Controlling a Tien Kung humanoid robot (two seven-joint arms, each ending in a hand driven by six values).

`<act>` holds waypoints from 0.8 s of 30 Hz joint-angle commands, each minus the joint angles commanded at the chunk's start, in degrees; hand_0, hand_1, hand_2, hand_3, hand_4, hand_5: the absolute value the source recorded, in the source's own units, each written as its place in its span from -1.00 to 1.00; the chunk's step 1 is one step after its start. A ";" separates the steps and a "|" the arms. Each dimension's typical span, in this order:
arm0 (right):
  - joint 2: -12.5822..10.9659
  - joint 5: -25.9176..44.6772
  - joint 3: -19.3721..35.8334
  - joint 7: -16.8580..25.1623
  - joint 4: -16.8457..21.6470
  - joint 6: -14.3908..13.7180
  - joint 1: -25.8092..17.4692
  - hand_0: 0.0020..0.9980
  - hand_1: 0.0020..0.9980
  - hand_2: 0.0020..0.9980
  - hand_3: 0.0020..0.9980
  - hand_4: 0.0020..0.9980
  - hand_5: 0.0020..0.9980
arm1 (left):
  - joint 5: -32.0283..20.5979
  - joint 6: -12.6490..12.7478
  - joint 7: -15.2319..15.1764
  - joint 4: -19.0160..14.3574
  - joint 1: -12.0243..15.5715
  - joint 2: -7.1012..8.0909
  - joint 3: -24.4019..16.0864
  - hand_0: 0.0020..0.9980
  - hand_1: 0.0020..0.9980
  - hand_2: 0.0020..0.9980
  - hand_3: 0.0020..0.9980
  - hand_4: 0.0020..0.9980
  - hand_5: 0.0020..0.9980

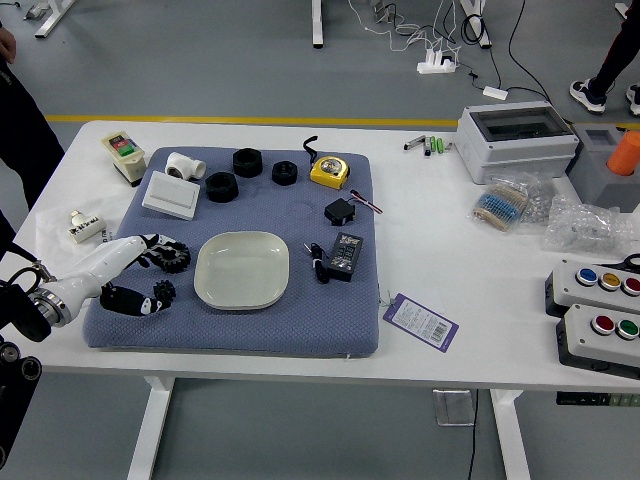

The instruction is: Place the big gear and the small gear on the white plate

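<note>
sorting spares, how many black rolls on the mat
3: one black roll near the mat's far edge, another roll nearer the robot, a third roll left of the yellow tape measure

Blue mat (230, 333) w/ ylw tape meas. (329, 172) on it, purple tag (418, 320) R of mat.

ok so gears (178, 259) x2 | plate (242, 275), just 1 | black rings (222, 187) x3 | tape measure (330, 172) x1 | button boxes (585, 335), 2 of em | purple tag (421, 321) x1 | blue mat (300, 330) x1 | pipe fitting (184, 166), just 1
</note>
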 joint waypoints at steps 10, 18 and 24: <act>0.00 0.38 -0.95 0.02 0.03 -0.04 -0.08 0.43 0.43 0.52 0.14 0.61 0.33 | 0.00 4.29 -0.68 2.06 0.56 -0.42 0.68 0.06 0.24 0.39 0.56 0.73 -1.00; -0.10 0.75 -1.85 0.06 0.06 -0.04 0.05 0.43 0.43 0.52 0.14 0.61 0.33 | 0.00 6.82 -0.82 3.97 0.45 -0.48 1.51 0.03 0.18 0.33 0.54 0.69 -1.00; -0.17 0.87 -1.82 0.09 0.08 -0.10 0.16 0.43 0.43 0.52 0.14 0.61 0.33 | 0.00 7.84 -0.91 5.39 0.20 -0.67 2.03 -0.05 0.09 0.21 0.45 0.57 -1.00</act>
